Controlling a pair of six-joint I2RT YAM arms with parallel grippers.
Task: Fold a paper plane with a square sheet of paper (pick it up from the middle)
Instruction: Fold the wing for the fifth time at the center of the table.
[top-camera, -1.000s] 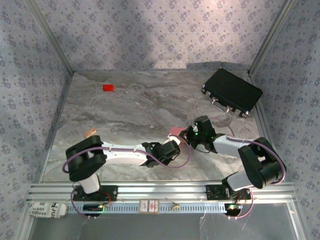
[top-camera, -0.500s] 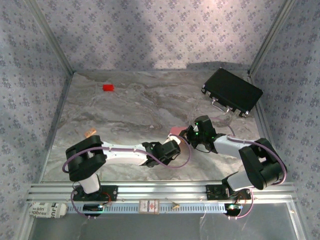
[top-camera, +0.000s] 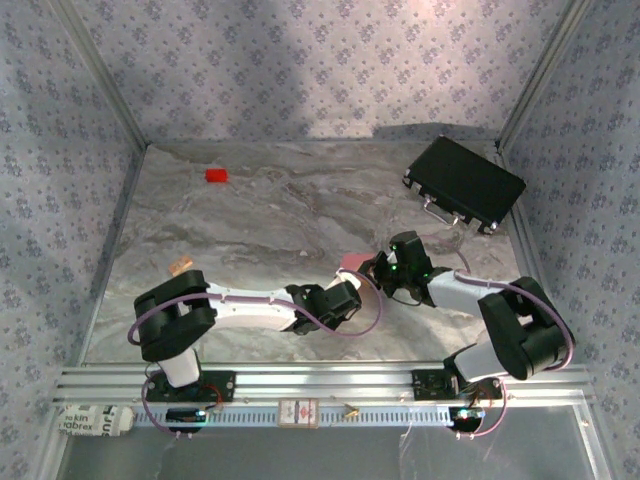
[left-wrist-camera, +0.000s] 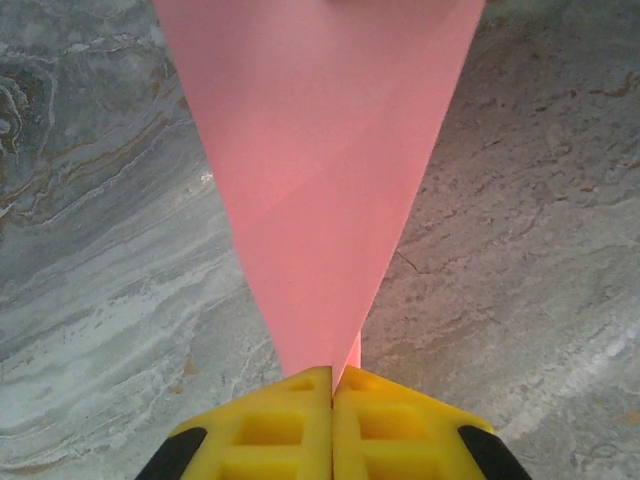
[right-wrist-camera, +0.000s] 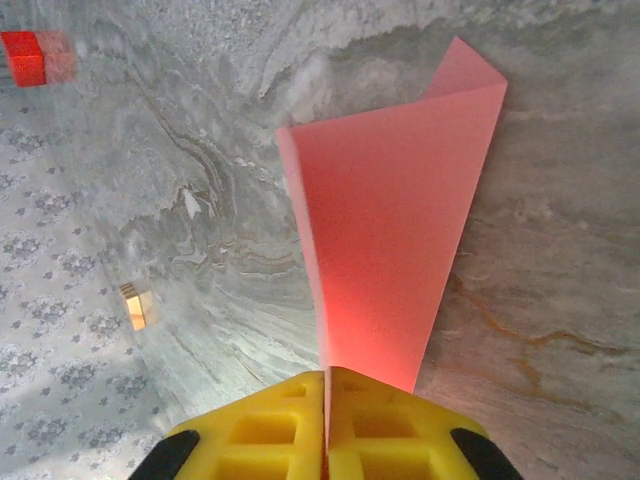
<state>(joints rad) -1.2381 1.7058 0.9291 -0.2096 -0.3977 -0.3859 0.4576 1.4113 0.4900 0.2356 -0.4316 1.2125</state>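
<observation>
The square sheet of paper (left-wrist-camera: 320, 180), salmon pink, is folded into a long pointed paper plane shape with a centre crease. It hangs just above the marble table between both arms. My left gripper (left-wrist-camera: 332, 375) is shut on its narrow end, with the yellow fingers (left-wrist-camera: 270, 425) pressed together. My right gripper (right-wrist-camera: 327, 378) is shut on the paper (right-wrist-camera: 390, 230) from the other side, and the wide end fans out over the table. From above, a small pink patch of paper (top-camera: 352, 262) shows between the left gripper (top-camera: 347, 288) and the right gripper (top-camera: 377, 268).
A small red block (top-camera: 216, 175) lies at the far left and also appears in the right wrist view (right-wrist-camera: 22, 57). A black case (top-camera: 464, 183) sits at the far right corner. A small tan block (top-camera: 181, 267) rests near the left wall. Patterned walls enclose the table.
Both arms and the paper stay almost where they were. The left wrist has not shifted.
</observation>
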